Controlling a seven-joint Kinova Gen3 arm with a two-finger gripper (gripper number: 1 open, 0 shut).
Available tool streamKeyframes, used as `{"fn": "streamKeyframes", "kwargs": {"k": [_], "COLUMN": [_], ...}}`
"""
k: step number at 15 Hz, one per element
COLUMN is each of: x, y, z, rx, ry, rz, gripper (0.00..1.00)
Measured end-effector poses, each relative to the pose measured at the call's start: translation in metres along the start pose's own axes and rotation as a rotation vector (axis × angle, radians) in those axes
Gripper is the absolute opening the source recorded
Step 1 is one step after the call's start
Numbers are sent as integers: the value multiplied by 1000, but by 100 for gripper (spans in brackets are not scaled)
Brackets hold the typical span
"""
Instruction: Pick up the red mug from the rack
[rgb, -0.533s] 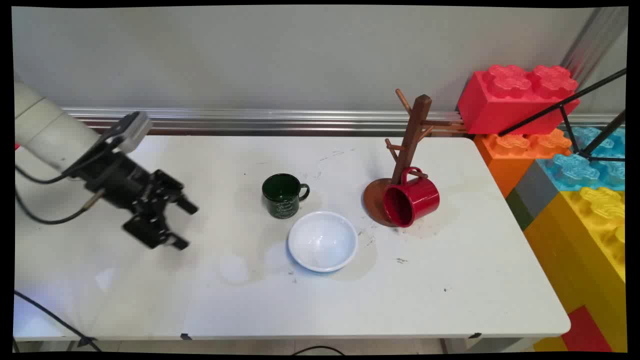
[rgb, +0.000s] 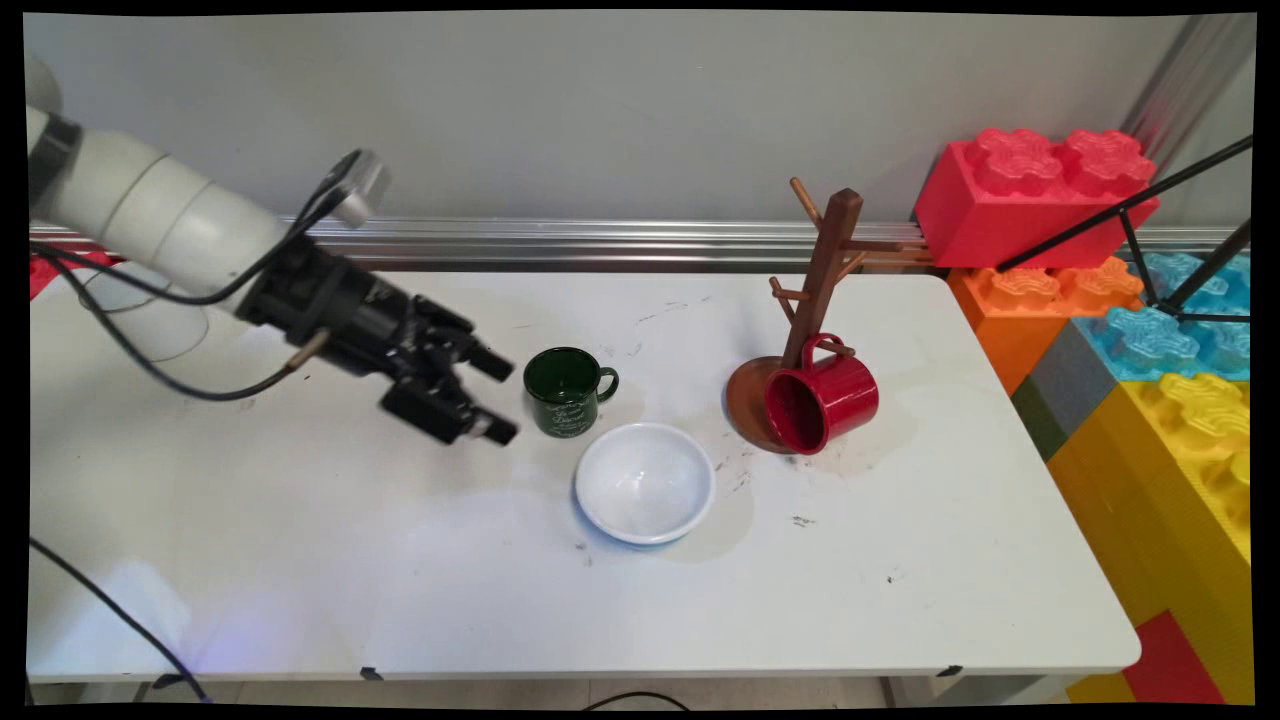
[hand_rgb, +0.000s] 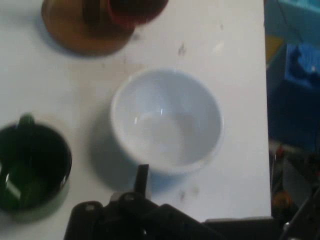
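Black and empty-handed, my gripper (rgb: 497, 398) hangs above the white table (rgb: 300, 560) just left of a dark green mug (rgb: 567, 390), its two fingers spread apart with nothing between them. I come in from the left, tilted down toward the middle of the table. The green mug stands upright with its handle on the far side from me; its inside is dark and, as far as the hand view lets me judge, holds nothing but reflections. Just beside it, toward the table's near edge, sits a white bowl (rgb: 645, 483), upright and bare inside; the hand view looks almost straight down into this bowl (hand_rgb: 166, 121), with the green mug (hand_rgb: 31, 171) at its left edge. Farther right stands a wooden mug tree (rgb: 815, 295) on a round brown base, and a red mug (rgb: 822, 398) hangs by its handle from a low peg, tipped on its side, its open mouth facing the near left and showing a dark red inside. Big plastic building blocks (rgb: 1120, 300) in red, orange, blue and yellow are stacked past the table's right end.
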Motion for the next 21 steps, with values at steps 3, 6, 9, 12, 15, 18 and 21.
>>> {"fn": "streamKeyframes", "kwargs": {"k": [3, 6, 9, 12, 15, 18, 21], "x": [23, 44, 58, 68, 75, 78, 79], "y": [10, 20, 31, 38, 42, 43, 43], "z": [16, 37, 62, 83, 106, 122, 134], "rx": [20, 47, 69, 81, 98, 110, 116], "ry": [47, 85, 104, 116, 133, 143, 150], "rz": [-30, -79, -134, -174, -211, -237, -254], "gripper": [100, 100, 100, 100, 100, 100, 100]}}
